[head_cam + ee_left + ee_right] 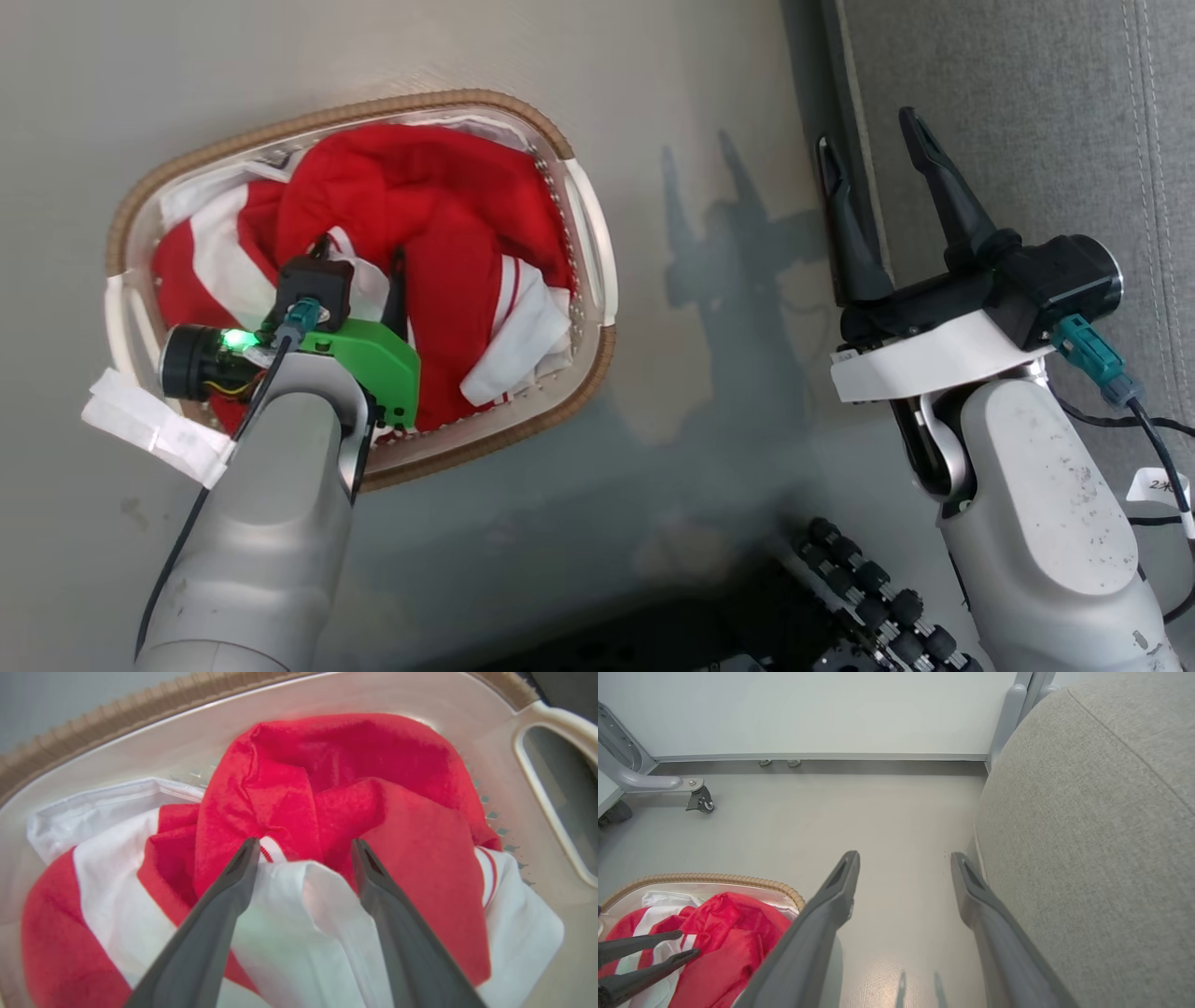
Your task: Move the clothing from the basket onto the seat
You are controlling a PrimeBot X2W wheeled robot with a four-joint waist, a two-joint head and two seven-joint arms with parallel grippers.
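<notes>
The white basket (pixel 373 107) with its brown braided rim stands on the floor at the left, heaped with the red and white clothing (pixel 420 187). My left gripper (pixel 359 257) reaches down into it. In the left wrist view that gripper (pixel 304 845) is open, its fingertips (pixel 250 847) just above the clothing (pixel 373 765) either side of a red and white fold. My right gripper (pixel 868 131) hangs open and empty over the floor by the edge of the grey seat (pixel 1027 112). The right wrist view shows this gripper (pixel 904 857) beside the seat (pixel 1087 835), with the basket (pixel 705 878) at lower left.
The basket's white side handle (pixel 556 723) faces the seat. Pale grey floor (pixel 878 812) runs between basket and seat. A grey wheeled stand leg with a caster (pixel 698 798) stands by the back wall. My base with black rollers (pixel 859 597) lies at the bottom.
</notes>
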